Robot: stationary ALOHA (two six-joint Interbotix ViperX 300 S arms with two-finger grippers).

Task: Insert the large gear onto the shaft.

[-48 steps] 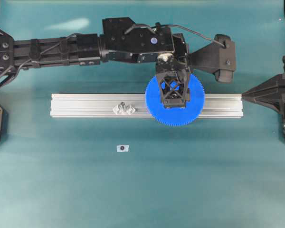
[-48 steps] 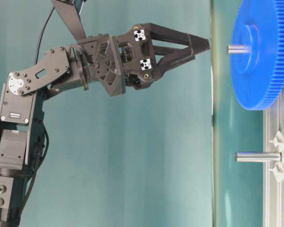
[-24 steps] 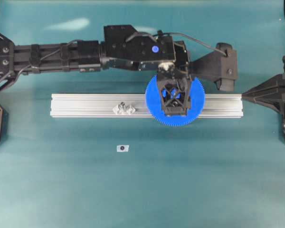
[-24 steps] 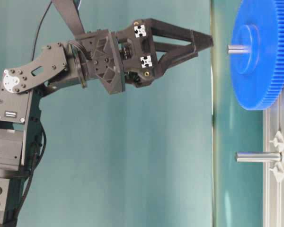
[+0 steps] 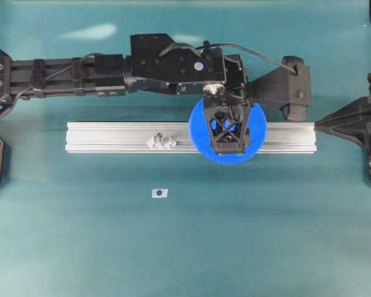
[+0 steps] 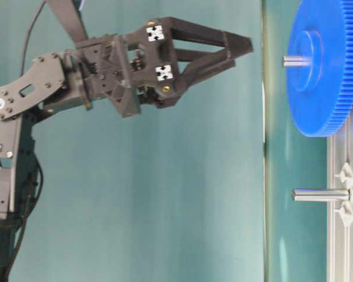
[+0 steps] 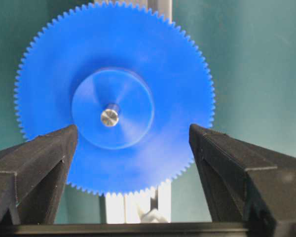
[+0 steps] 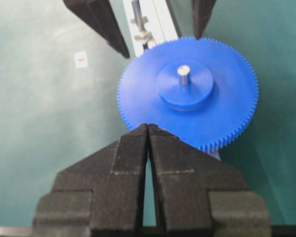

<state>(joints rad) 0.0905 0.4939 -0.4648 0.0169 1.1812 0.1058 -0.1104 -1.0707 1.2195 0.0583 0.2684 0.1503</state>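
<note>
The large blue gear (image 5: 200,139) sits on the aluminium rail with a silvery shaft (image 7: 109,117) through its hub; the peg's end sticks out of the hub (image 8: 183,74) (image 6: 294,60). A second bare shaft (image 6: 320,194) with two translucent diamond mounts (image 5: 161,142) stands on the rail to the left. My left gripper (image 7: 133,131) is open and empty, hanging above the gear (image 6: 323,64) with clear space between them (image 6: 242,51). My right gripper (image 8: 148,127) is shut and empty, just off the rail's right end (image 5: 318,125).
The long aluminium rail (image 5: 111,136) lies across the middle of the teal table. A small white tag with a dark dot (image 5: 160,193) lies in front of it. Both arm bases stand at the left and right edges.
My left gripper has drawn further back from the gear, still open. The gear stays on its shaft and the right gripper has not moved.
</note>
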